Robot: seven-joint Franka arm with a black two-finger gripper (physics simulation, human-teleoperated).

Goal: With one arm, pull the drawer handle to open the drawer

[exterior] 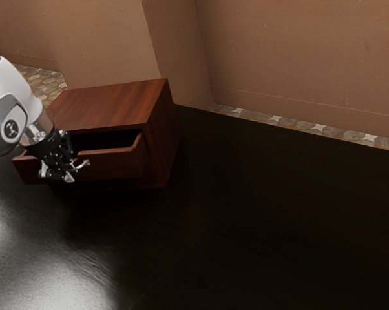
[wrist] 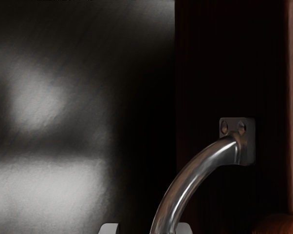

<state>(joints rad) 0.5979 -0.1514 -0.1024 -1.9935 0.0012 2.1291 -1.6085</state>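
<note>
A dark wooden cabinet (exterior: 117, 103) stands on the floor, and its drawer (exterior: 114, 161) is pulled partway out, with a dark gap above its front. My gripper (exterior: 64, 169) sits at the drawer front, shut on the drawer handle (exterior: 82, 165). In the wrist view the curved metal drawer handle (wrist: 195, 175) runs from its screwed mount plate (wrist: 237, 139) down between my fingertips (wrist: 109, 228). The drawer front (wrist: 224, 73) is dark behind it.
The glossy dark floor (exterior: 246, 226) stretches wide to the exterior view's right of the cabinet. Brown walls (exterior: 298, 51) close the back, with a patterned strip (exterior: 311, 124) along their foot. The white arm (exterior: 7, 103) comes in from the exterior view's left.
</note>
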